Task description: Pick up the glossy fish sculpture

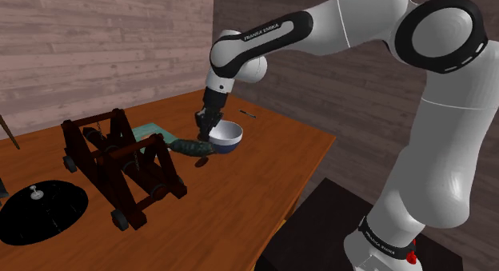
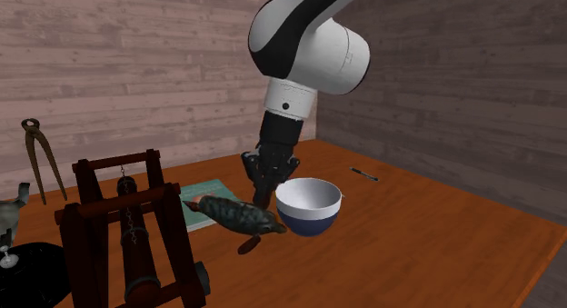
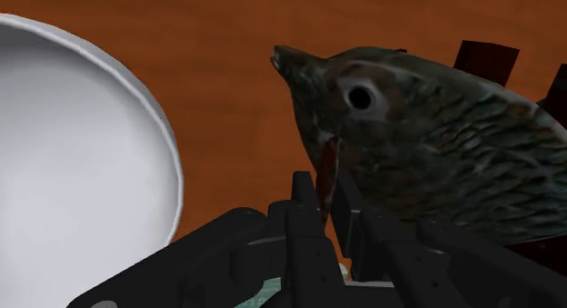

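- Plank walls (image 1: pixel 96 45) stand behind a warm brown wooden tabletop (image 1: pixel 240 197), which carries everything here.
- The glossy fish sculpture (image 2: pixel 232 215) is dark green and scaled. It sits near the middle of the tabletop, with its head just beside a white bowl (image 2: pixel 309 206) that is blue on the outside. Its tail points toward a dark wooden catapult model (image 1: pixel 120 169).
- My gripper (image 2: pixel 265 199) comes down on the fish just behind the head. In the wrist view my gripper (image 3: pixel 325 193) is drawn narrow, the fingers (image 3: pixel 304 220) nearly together and clasping the thin reddish-brown side fin behind the head.
- I cannot tell whether the fish rests on the tabletop or hangs just above it.
- I judge the fish rigid and hard, like glazed ware, so it won't give under pressure and could chip if it drops against the bowl.
- The sheen suggests a slick surface, and a hold this far forward leaves the long body and tail hanging to one side, so I expect it to want to pivot.
- A grip across the thicker mid-body, squeezing the flat flanks, would likely balance better than this fin near the head.
- The dark fins (image 3: pixel 486 61) look thin, so I would keep off them.
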Robot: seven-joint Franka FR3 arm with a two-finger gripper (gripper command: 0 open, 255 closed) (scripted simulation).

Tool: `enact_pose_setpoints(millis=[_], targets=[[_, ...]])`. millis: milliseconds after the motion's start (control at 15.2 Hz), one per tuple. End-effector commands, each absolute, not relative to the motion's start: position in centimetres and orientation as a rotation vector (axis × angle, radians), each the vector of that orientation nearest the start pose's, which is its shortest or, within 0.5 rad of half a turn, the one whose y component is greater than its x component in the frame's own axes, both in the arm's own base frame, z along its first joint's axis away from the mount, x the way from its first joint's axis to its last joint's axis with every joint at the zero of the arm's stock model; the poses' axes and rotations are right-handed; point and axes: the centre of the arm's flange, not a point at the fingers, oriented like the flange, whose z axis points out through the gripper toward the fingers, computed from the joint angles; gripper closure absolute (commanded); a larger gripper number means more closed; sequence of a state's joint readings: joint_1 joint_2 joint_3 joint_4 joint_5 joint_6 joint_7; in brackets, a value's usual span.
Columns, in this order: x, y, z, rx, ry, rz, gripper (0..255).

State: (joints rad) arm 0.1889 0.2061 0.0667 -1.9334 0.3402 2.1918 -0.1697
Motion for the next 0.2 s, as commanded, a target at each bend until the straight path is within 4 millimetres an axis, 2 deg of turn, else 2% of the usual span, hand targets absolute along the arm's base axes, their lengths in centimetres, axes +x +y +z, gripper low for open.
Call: enact_pose_setpoints(millis=[0,132], targets=[[58.53,16.39,39.86,-2.825,-0.328,-0.056,255],[58.53,16.39,39.95,-2.825,-0.328,-0.056,255]])
